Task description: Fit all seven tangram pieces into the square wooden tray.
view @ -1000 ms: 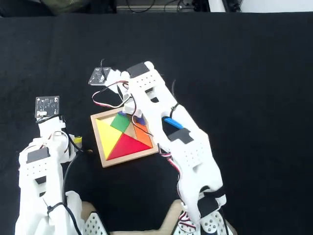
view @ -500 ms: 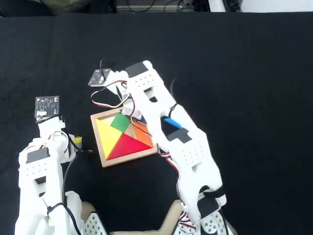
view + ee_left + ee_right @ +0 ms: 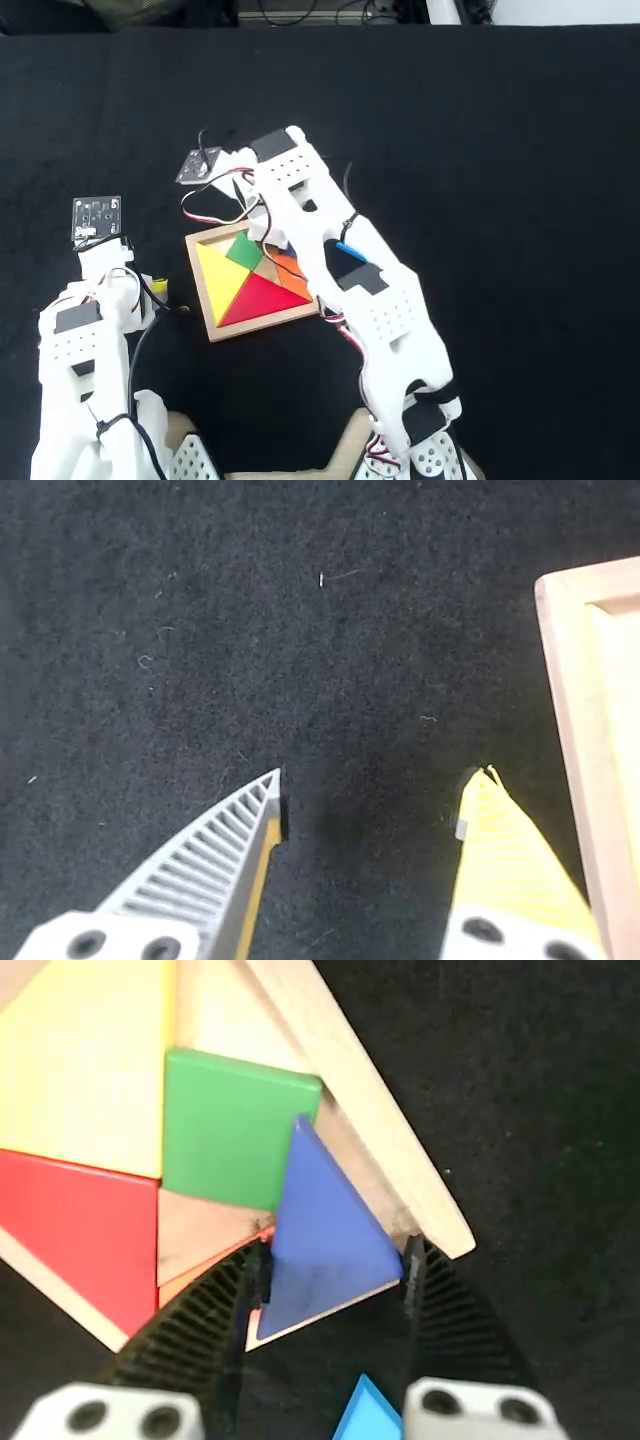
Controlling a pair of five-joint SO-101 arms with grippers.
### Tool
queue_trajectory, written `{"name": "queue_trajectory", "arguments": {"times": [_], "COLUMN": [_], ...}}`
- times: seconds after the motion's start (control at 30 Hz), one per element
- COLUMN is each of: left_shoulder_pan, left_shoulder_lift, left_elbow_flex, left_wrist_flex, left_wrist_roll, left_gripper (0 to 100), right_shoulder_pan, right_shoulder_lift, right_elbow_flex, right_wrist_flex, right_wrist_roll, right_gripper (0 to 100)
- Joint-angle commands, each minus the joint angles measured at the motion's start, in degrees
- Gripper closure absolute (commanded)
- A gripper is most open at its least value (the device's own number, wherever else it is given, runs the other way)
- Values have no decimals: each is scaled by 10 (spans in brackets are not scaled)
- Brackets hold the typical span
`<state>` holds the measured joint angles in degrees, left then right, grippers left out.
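Observation:
The square wooden tray lies left of centre and holds a yellow triangle, a green square, a red triangle and an orange piece. My right arm hangs over the tray's far right corner. My right gripper is part open around a blue triangle, whose tip points at the green square beside the tray rim. Bare wood shows below the green square. My left gripper stands open over the cloth just left of the tray's edge, holding nothing.
Black cloth covers the whole table, with wide free room to the right and at the back. The right arm's body crosses the tray's right side. The left arm stands at the front left. A small blue part shows by the right gripper's base.
The right arm has shifted slightly over the tray's far corner and opened its gripper around the blue triangle. The left arm has kept still.

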<state>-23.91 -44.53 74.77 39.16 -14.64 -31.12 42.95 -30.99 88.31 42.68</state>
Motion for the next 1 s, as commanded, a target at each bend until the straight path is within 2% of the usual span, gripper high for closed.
{"name": "queue_trajectory", "arguments": {"times": [0.0, 0.23, 0.4, 0.7, 0.87, 0.97], "left_shoulder_pan": [-7, -7, -7, -6, -6, -6], "left_shoulder_lift": [-1, -1, -1, -1, -1, -1], "left_elbow_flex": [-7, -7, -7, -7, -7, -7], "left_wrist_flex": [-11, -11, -11, -11, -11, -11], "left_wrist_roll": [5, 5, 5, 5, 4, 4], "left_gripper": [718, 718, 718, 718, 718, 718], "right_shoulder_pan": [-11, -11, -10, -12, 1, 22], "right_shoulder_lift": [-5, -4, -2, 0, -3, -5], "right_elbow_flex": [-37, -90, -108, -109, -112, -113], "right_wrist_flex": [8, 54, 73, 73, 73, 73], "right_wrist_roll": [3, 2, -18, -20, 10, 28], "right_gripper": [839, 834, 756, 756, 824, 974]}}
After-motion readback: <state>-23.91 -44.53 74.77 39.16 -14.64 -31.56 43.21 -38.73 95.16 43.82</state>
